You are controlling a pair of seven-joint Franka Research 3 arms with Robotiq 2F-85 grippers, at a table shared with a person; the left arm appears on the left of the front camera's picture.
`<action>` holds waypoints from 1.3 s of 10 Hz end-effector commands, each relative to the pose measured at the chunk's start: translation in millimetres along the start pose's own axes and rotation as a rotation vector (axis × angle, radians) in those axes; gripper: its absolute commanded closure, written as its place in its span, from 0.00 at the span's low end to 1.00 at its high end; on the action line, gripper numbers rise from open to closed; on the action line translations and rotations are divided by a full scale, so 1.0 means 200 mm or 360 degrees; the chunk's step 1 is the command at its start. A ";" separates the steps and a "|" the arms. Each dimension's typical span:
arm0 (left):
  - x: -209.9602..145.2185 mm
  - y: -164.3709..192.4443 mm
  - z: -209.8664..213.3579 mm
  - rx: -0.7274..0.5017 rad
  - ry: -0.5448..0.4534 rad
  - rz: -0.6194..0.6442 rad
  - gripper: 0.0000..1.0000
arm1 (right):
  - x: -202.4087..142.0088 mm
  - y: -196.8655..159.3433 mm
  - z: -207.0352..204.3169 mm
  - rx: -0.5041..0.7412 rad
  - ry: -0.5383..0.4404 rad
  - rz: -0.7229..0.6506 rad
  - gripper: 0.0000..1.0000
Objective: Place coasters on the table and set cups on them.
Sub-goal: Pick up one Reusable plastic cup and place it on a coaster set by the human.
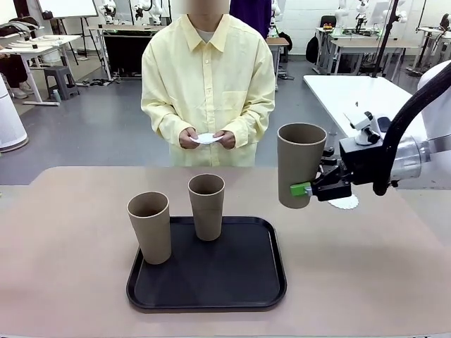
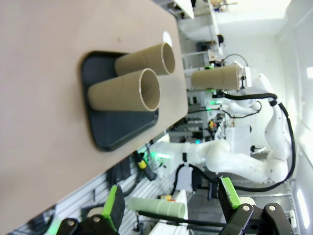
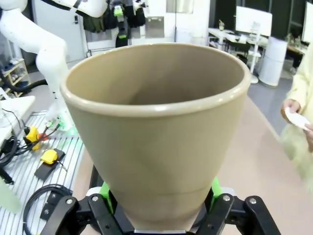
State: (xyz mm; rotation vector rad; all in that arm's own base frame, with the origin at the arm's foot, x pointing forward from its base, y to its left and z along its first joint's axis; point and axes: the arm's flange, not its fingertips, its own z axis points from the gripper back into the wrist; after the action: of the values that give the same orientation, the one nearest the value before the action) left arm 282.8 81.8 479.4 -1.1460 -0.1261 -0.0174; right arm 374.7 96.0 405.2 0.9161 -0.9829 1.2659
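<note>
The right gripper [image 1: 301,190] clamps a cup [image 1: 301,158] upright above the table [image 1: 70,267], near a coaster [image 1: 345,203]. Two cups [image 1: 150,227] [image 1: 206,205] stand on a tray [image 1: 211,289]; a person [image 1: 208,77] holds another coaster [image 1: 206,138]. The left gripper [image 2: 171,205] stands apart.

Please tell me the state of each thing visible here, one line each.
Right gripper: shut on a tall tan tumbler.
That tumbler: upright, held above the beige table.
Two other tumblers: upright, empty, on black tray.
White lacy doily on table: flat, uncovered.
Second doily: in person's hands.
Left gripper: open.

3 matt cups [image 1: 150,225], smooth black plastic tray [image 1: 211,296], matt table [image 1: 70,246].
</note>
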 end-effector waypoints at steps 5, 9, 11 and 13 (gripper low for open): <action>0.00 0.00 0.00 -0.0013 -0.0002 -0.0014 0.00 | 0.00 0.01 -0.01 0.0018 0.0002 0.0005 0.19; 0.00 0.00 0.00 -0.0013 -0.0002 -0.0014 0.00 | -0.10 -0.38 0.67 -0.0187 -0.0150 -0.0106 0.19; 0.00 0.00 0.00 -0.0013 -0.0002 -0.0014 0.00 | -0.10 -0.45 0.92 -0.0292 -0.0114 -0.0107 0.19; 0.00 0.00 0.00 -0.0013 -0.0002 -0.0014 0.00 | -0.13 -0.49 1.09 -0.0385 -0.0042 -0.0052 0.19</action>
State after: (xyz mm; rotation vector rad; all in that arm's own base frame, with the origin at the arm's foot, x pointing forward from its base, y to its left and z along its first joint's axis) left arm 282.9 81.8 479.5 -1.1458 -0.1262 -0.0175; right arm 450.9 -125.5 451.2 0.7707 -1.1319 1.0620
